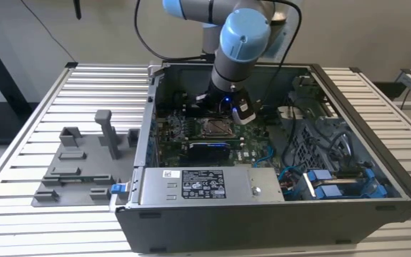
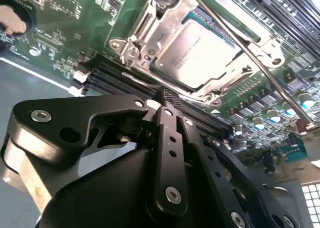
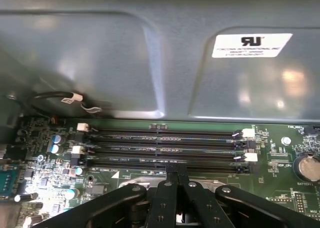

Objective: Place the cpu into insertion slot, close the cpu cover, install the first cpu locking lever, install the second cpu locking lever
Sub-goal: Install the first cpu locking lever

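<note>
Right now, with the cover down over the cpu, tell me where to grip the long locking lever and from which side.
Grip the locking lever near its free end, probably, past the cpu cover, where the thin rod runs clear over the motherboard. Come from above, fingers straddling it crosswise: it is long and slim.

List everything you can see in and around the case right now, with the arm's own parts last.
computer case: one, grey, open, on the slatted table
motherboard: one, green, on the case floor
cpu: one, silvery, seated in the insertion slot
cpu cover: one, silvery frame, down around the cpu
locking lever: one seen, thin metal rod, alongside the socket
memory slots: more than four, black, on both sides of the socket
fixture plate: one, grey, exterior view's left
gripper: one, black, fingers together, just beside the socket
</note>
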